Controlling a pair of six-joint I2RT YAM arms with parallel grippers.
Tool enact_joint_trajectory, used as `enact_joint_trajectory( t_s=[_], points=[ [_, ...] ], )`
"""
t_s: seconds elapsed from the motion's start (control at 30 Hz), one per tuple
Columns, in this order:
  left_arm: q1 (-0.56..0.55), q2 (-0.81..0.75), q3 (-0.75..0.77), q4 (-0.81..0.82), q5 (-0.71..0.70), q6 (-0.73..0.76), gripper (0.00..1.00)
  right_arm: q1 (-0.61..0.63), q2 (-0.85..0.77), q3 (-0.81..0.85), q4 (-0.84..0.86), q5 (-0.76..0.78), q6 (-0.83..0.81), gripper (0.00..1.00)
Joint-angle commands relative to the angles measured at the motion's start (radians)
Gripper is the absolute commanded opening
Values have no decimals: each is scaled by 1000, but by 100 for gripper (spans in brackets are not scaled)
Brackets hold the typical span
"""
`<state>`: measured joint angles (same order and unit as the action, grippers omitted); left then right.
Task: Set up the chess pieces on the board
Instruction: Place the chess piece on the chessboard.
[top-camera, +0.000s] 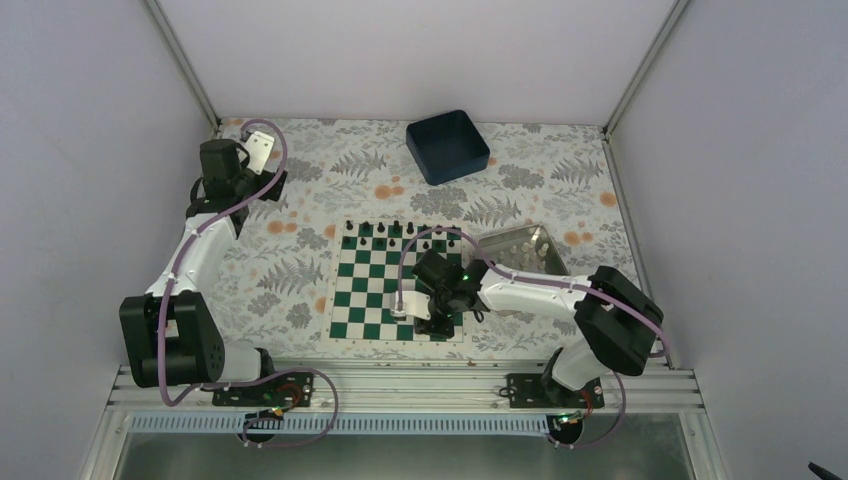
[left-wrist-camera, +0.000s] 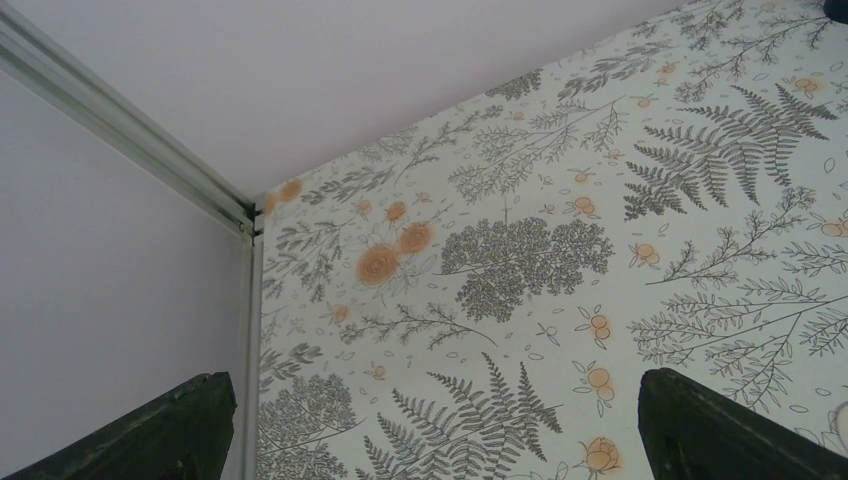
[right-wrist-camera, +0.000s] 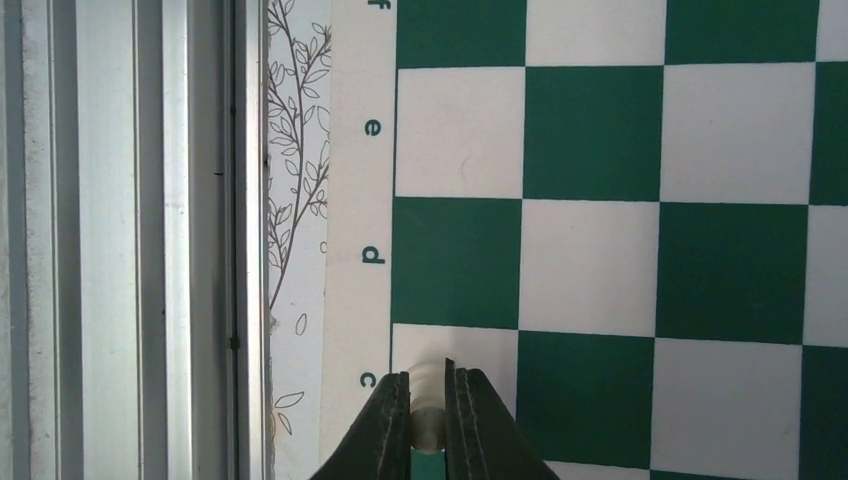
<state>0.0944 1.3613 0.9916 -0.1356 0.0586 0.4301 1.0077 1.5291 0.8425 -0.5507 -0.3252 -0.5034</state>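
Observation:
The green and white board (top-camera: 380, 285) lies in the middle of the table, with black pieces (top-camera: 395, 232) standing along its far rows. My right gripper (top-camera: 436, 322) hangs over the board's near edge. In the right wrist view the right gripper (right-wrist-camera: 428, 400) is shut on a small cream chess piece (right-wrist-camera: 429, 425), held above the white square by the letter c on the board (right-wrist-camera: 590, 130). My left gripper (top-camera: 262, 160) is open and empty at the far left corner; in the left wrist view only its dark fingertips (left-wrist-camera: 700, 420) show over the cloth.
A dark blue bin (top-camera: 447, 146) stands at the back. A silver metal tray (top-camera: 522, 248) holding pale pieces sits right of the board. An aluminium rail (right-wrist-camera: 150, 240) runs along the table's near edge.

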Motion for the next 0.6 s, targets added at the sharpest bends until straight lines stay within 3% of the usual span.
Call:
enact_joint_trajectory(
  t_s=[0.0, 0.17, 0.57],
  points=[
    [7, -15, -13, 32, 19, -2, 100, 9, 14, -19, 34, 9, 13, 10],
    [7, -17, -10, 27, 21, 3, 100, 9, 19, -16, 34, 15, 14, 13],
    [12, -24, -18, 29, 23, 3, 100, 6, -69, -1, -17, 62, 16, 35]
  ],
)
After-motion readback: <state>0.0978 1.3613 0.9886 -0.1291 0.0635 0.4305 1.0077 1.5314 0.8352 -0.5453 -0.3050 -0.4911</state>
